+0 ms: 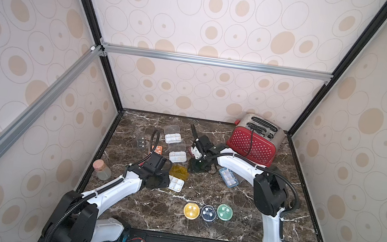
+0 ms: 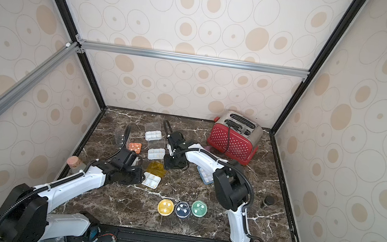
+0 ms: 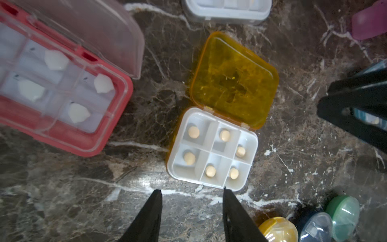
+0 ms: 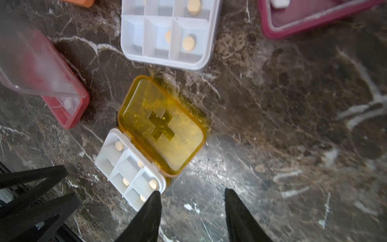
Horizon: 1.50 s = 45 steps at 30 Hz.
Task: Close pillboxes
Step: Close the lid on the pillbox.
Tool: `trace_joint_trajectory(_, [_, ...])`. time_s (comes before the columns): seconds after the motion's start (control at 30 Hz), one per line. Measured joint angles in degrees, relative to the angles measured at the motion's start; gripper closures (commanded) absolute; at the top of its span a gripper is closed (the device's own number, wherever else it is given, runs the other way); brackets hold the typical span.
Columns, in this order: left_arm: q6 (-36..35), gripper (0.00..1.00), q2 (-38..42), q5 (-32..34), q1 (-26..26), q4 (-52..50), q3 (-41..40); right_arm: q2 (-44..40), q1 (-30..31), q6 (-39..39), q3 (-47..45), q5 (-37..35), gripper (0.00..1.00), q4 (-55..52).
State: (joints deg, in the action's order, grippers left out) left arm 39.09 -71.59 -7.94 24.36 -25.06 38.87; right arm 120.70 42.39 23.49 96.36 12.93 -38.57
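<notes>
Pillbox (image 3: 211, 148) with amber lid (image 3: 232, 79) lies open by left gripper (image 3: 191, 190) and right gripper (image 4: 191, 191), both half-spread, empty; lid likely wants folding shut

Three walls (image 1: 215, 14) stand around the desk (image 1: 149, 210). They are pale, with thin rings and soft tan dots all over. Black posts (image 1: 86, 1) run up the corners. A shiny silver bar (image 1: 216, 61) goes across the back wall. Another silver bar (image 1: 34, 109) slants along a side wall. The desk is dark brown stone with white lines.
</notes>
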Motion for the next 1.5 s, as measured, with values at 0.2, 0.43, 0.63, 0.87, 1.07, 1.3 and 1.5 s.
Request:
trace_joint_trajectory(0.2, [-0.98,0.55,-2.51,3.37,0.00,-0.31,0.31,6.34,-0.02,-1.79,6.51,-0.74,0.52,-0.66])
trace_joint_trajectory(0.43, [-1.84,0.54,-7.02,3.65,0.00,0.44,1.03,10.19,-0.04,-3.28,11.13,-0.79,0.49,-2.38])
trace_joint_trajectory(0.63, [-1.97,0.55,-10.45,0.52,0.00,2.93,1.03,11.89,-0.04,-3.30,11.65,1.20,0.49,-2.58])
trace_joint_trajectory(0.87, [-1.97,0.55,-11.82,-2.36,0.00,5.22,1.03,12.15,-0.04,-3.02,11.63,2.95,0.52,-2.40])
trace_joint_trajectory(1.07, [-2.10,0.55,-11.91,-3.56,0.00,5.49,1.03,11.13,-0.04,-1.62,9.03,3.34,0.57,0.59])
trace_joint_trajectory(1.3, [-2.56,0.53,-11.82,-3.28,0.00,4.92,1.03,9.70,-0.09,-1.01,6.36,2.93,0.57,2.62])
trace_joint_trajectory(1.5, [-2.99,0.54,-6.12,-2.16,0.00,1.95,0.61,9.66,-0.09,-0.66,6.25,2.71,0.57,2.78])
